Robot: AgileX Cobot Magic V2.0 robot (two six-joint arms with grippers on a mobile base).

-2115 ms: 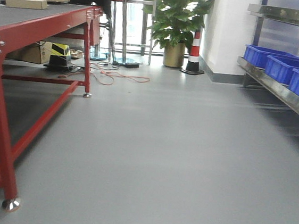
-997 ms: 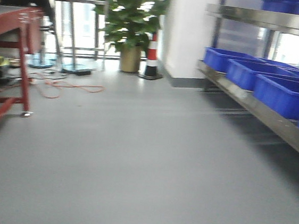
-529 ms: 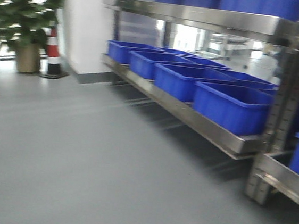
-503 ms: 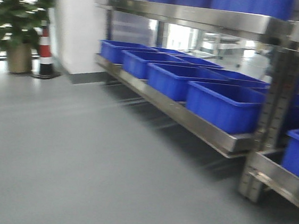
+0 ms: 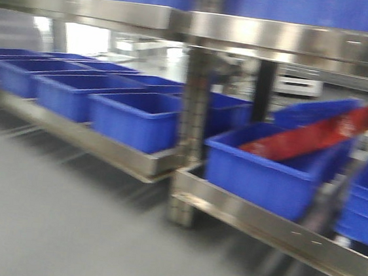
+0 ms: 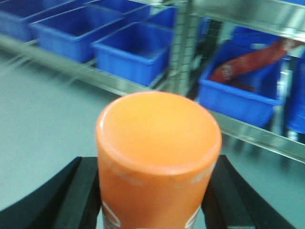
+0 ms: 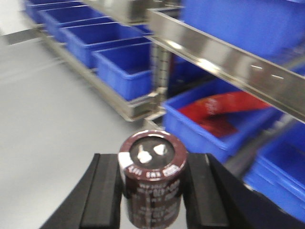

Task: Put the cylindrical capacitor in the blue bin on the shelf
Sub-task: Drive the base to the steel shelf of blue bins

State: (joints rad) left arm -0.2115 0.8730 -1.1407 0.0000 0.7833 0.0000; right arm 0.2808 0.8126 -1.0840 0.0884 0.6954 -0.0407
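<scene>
The front view was blurred and taken up by the shelf (image 5: 135, 162). On its lower tier, a row of blue bins (image 5: 133, 119) sat behind the front rail, left of the upright post (image 5: 196, 113). Right of the post a bin (image 5: 265, 176) held a red packet (image 5: 309, 135) lying slantwise across it. Neither of my grippers nor the capacitor showed here.

In the left wrist view, my left gripper (image 6: 157, 191) was clamped on an orange can (image 6: 159, 138). The can stood upright between the black fingers (image 6: 71, 195). The shelf lay ahead of it, well apart, with the red packet's bin off to the front right.

In the right wrist view, my right gripper (image 7: 152, 191) held the capacitor (image 7: 152, 169), both fingers (image 7: 107, 191) pressed against its sides. The capacitor stood upright, long axis vertical, with its two pale terminals facing up. The shelf lay ahead. The bin (image 7: 190, 136) with the red packet (image 7: 219, 112) was in front and a little right, just past the post. The row of blue bins (image 7: 121, 71) ran away to the front left. All were apart from the capacitor, and the upper rail (image 7: 224, 59) crossed above them.

As I judged it, the right arm was the one to deliver. The capacitor had to go forward, over the front rail and under the upper rail. I could not tell which bin was meant.
</scene>
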